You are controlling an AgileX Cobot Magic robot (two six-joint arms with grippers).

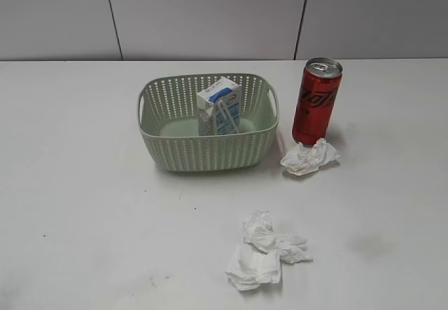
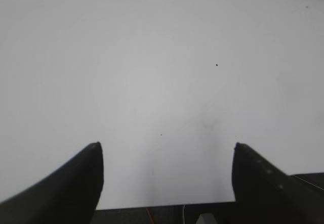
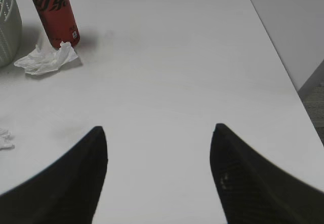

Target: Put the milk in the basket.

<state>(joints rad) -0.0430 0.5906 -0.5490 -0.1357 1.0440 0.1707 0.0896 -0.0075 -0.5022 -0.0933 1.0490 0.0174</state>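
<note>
The milk, a small white carton with blue print and a white straw, stands upright inside the pale green basket at the table's middle back. Neither arm shows in the exterior view. My left gripper is open and empty over bare white table near its front edge. My right gripper is open and empty over the table's right part, well away from the basket, whose corner shows at the upper left of the right wrist view.
A tall red can stands right of the basket and also shows in the right wrist view. A crumpled tissue lies at its foot. Another tissue heap lies toward the front. The table's right edge is near.
</note>
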